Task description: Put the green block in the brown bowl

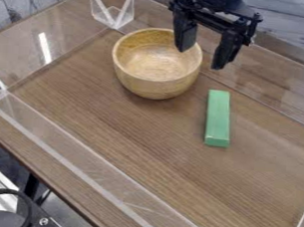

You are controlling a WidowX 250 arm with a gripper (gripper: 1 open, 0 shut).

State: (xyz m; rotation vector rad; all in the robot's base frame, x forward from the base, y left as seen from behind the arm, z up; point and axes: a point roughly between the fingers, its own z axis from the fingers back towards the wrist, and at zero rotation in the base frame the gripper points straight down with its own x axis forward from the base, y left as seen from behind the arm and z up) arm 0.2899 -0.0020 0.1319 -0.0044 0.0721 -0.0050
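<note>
Single raised view, angled down across the wooden table point(125, 143), fairly near, probably from its front corner.

Light-brown wood for the bowl point(156, 64), thick-walled, paler and grainy inside, smooth outside with a soft sheen. Plain matt green on the block point(219, 117), no gloss. Dark wood-grain on the desk point(125, 143), streaked, lightly reflective. Clear glossy plastic for the walls point(56, 167) round it. Black, matt, hard-looking on the claw point(205, 48).

Flat green block point(219, 118) lying lengthwise on the tabletop, just right of the empty round brown bowl point(156, 63)
</note>
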